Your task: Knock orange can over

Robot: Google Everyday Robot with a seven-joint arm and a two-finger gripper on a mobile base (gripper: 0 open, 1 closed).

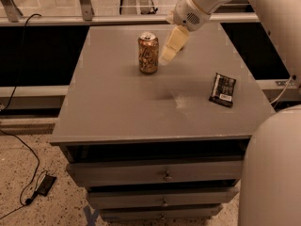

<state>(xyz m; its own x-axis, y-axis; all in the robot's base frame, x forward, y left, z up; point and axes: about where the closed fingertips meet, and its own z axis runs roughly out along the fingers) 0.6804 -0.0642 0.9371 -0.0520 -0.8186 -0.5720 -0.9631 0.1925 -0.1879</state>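
The orange can [148,53] stands upright on the grey table top [122,102], towards the back and left of the middle. It is orange-gold with pale swirly lettering and a silver top. My gripper [168,54] hangs from the white arm at the upper right, its pale fingers pointing down and left. Its tip shows just right of the can, but is held higher than the can's middle; I cannot tell whether it touches. The small orange fruit is hidden behind the arm.
A flat black snack packet [222,89] lies on the table's right side. The table has drawers [164,175] below its front edge. A large white part of the robot [270,173] fills the lower right. A black cable [19,140] lies on the floor at left.
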